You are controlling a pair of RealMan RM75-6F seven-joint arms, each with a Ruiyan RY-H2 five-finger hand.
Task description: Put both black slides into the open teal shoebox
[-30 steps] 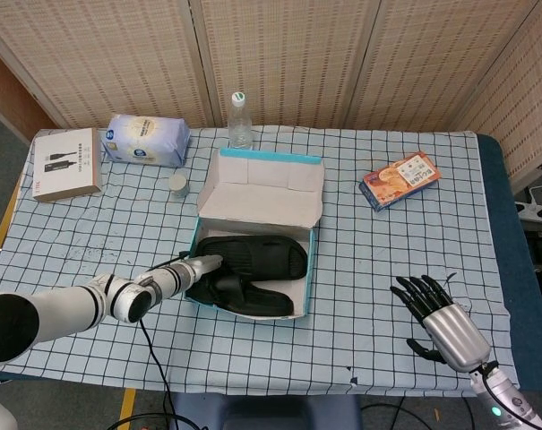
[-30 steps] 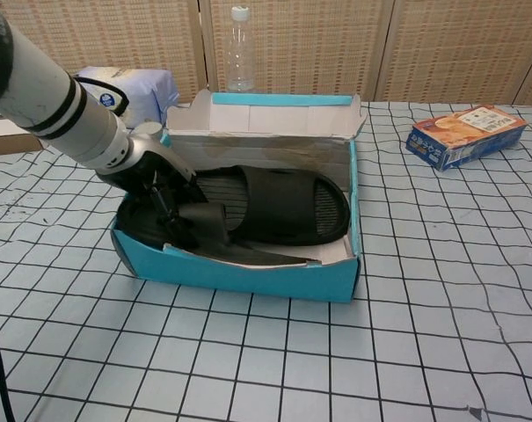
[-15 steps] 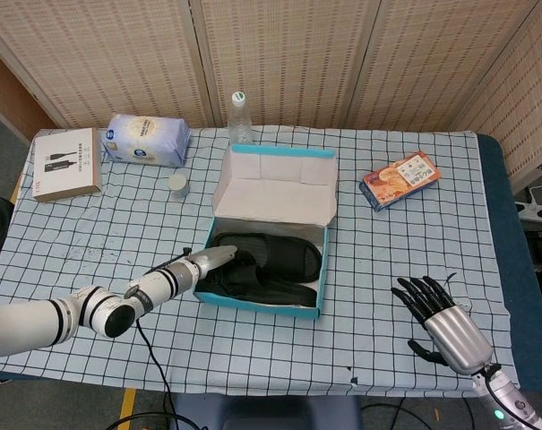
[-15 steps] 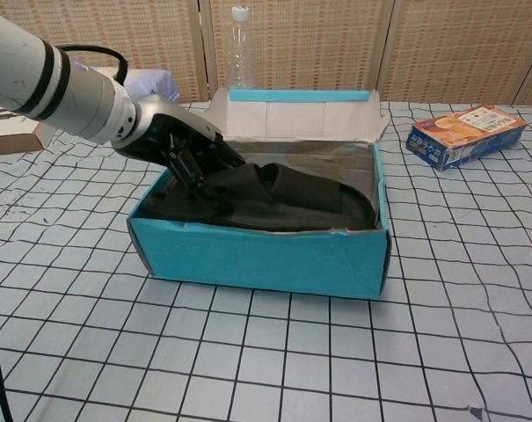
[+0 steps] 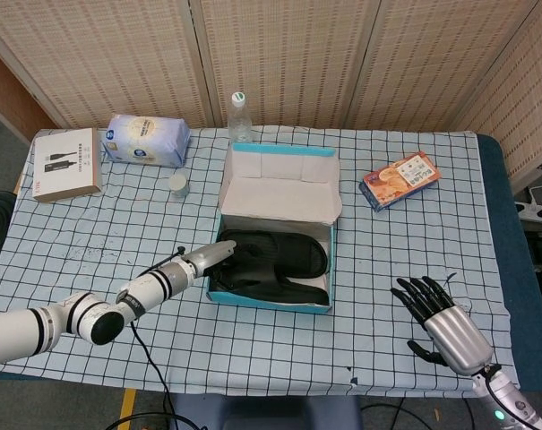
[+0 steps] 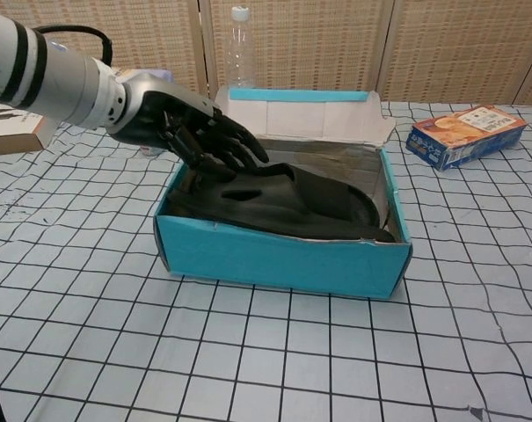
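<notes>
The open teal shoebox (image 5: pixel 269 299) (image 6: pixel 283 260) stands mid-table, its lid (image 5: pixel 281 192) tilted up at the back. Both black slides (image 5: pixel 279 262) (image 6: pixel 305 200) lie inside it, one partly over the other. My left hand (image 5: pixel 210 256) (image 6: pixel 188 125) hovers at the box's left end with its fingers (image 6: pixel 244 149) spread, the tips on or just above the upper slide's strap; it grips nothing. My right hand (image 5: pixel 443 322) hovers open near the table's front right corner, far from the box, and shows only in the head view.
A water bottle (image 5: pixel 240 120) (image 6: pixel 240 49) stands behind the box. A white bag (image 5: pixel 147 141), a small cup (image 5: pixel 178 185) and a flat carton (image 5: pixel 66 162) lie at the back left. A snack box (image 5: pixel 400 180) (image 6: pixel 466 134) lies at the back right.
The shoebox has slid rightward across the table with the slides in it. My left hand has come up off the slides and spread its fingers. The right hand has not moved.
</notes>
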